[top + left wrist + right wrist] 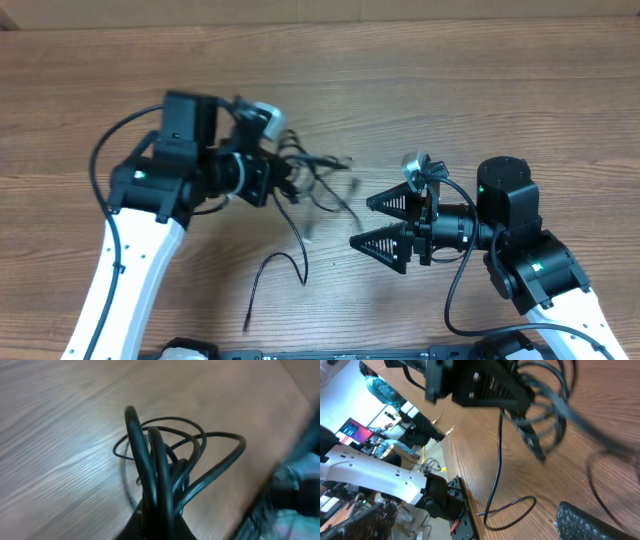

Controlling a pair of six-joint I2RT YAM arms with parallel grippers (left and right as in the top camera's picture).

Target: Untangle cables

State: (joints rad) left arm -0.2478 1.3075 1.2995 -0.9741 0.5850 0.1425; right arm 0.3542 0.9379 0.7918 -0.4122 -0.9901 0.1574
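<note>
Wood-grain table [480,80] carries the work. Left gripper [287,183] is pinched shut on the bunched cables [318,178], which fan out just beyond its tips. Right gripper [372,222], jaws spread wide, stands farther out from the left gripper, apart from the bunch. Recommended: hold the bunch steady; catch one outer loop; draw slowly.

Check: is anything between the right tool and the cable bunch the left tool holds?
Nothing visible does. Only bare table lies between the open right tool and the cables bunched in the shut left tool.
</note>
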